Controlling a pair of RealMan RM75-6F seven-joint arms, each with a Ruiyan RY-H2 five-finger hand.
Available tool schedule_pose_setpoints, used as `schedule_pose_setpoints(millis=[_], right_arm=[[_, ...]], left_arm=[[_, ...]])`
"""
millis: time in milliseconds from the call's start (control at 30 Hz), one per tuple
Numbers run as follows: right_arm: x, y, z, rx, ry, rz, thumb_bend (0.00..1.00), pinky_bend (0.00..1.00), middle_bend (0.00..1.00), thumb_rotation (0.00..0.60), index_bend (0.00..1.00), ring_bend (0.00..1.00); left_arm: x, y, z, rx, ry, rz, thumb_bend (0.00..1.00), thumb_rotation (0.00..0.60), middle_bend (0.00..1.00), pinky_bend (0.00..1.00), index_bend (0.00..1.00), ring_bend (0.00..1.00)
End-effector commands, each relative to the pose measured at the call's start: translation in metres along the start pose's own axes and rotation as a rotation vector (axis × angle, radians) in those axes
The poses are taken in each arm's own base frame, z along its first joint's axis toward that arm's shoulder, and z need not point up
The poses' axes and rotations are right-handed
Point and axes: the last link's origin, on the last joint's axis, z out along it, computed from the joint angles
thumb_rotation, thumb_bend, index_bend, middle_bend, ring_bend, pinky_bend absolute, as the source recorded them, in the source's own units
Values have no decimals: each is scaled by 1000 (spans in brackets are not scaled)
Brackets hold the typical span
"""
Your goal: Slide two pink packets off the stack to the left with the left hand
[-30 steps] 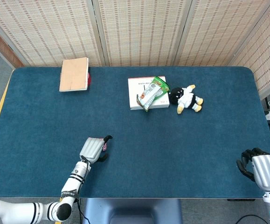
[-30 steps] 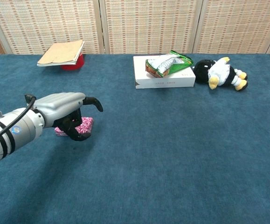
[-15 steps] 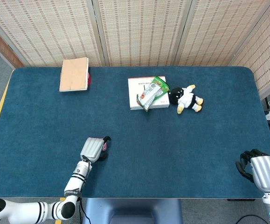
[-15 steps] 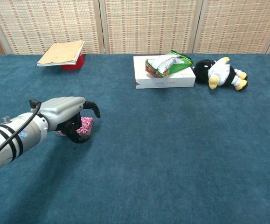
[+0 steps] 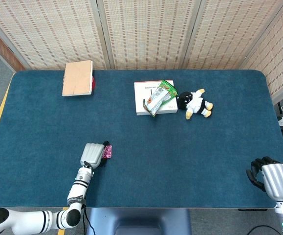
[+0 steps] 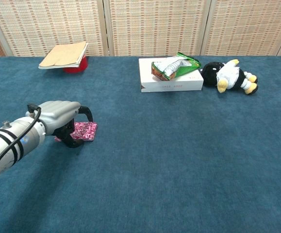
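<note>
Two hands show at the near edge of the blue surface (image 5: 43, 127). The left hand (image 5: 93, 154) lies palm down over the left part of the pink packets (image 6: 83, 131), which sit near the front edge, left of the middle. In the chest view its dark fingers (image 6: 72, 141) curl down against the near-left side of the packets, touching them; whether it grips them or only presses on them I cannot tell. The packets' right end sticks out uncovered. How many packets lie there cannot be made out.

To the left of the packets the surface runs bare all the way to the left edge, and bare cloth also spreads behind them toward the far edge. The right hand (image 5: 271, 178) hangs over the surface's front right corner, dark fingers curled inward with nothing in them.

Near the far left corner lies a tan notebook (image 5: 77, 78), resting on something red (image 6: 74, 67). Toward the middle of the far edge is a white box (image 5: 142, 95) with a green snack bag (image 5: 160, 97) lying across it, and a black-and-white plush toy (image 5: 195, 104) just beside the box on its right. All of these are well apart from the packets.
</note>
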Motion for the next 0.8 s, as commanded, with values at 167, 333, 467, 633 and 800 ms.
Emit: schedule_pose_setpoints(millis=[167, 333, 467, 633, 800], right_arm=[[0, 0, 0, 2, -5, 0, 282, 745, 675, 600, 779, 544], [-1, 0, 0, 1, -7, 0, 282, 745, 675, 600, 778, 544], [-1, -1, 0, 3, -12, -1, 282, 745, 675, 600, 778, 544], [-1, -1, -1, 4, -16, -1, 282, 745, 675, 600, 779, 544], [-2, -1, -1, 7, -24, 0, 282, 745, 675, 600, 779, 544]], left_arm=[[2, -1, -1, 24, -1, -5, 338, 600, 1000, 1000, 253, 1000], [1, -3, -2, 32, -15, 3, 336, 600, 1000, 1000, 252, 1000], [1, -5, -2, 45, -27, 10, 337, 600, 1000, 1000, 237, 1000], [4, -6, -2, 60, -28, 8, 336, 600, 1000, 1000, 194, 1000], [3, -8, -4, 69, -26, 19, 336, 600, 1000, 1000, 169, 1000]])
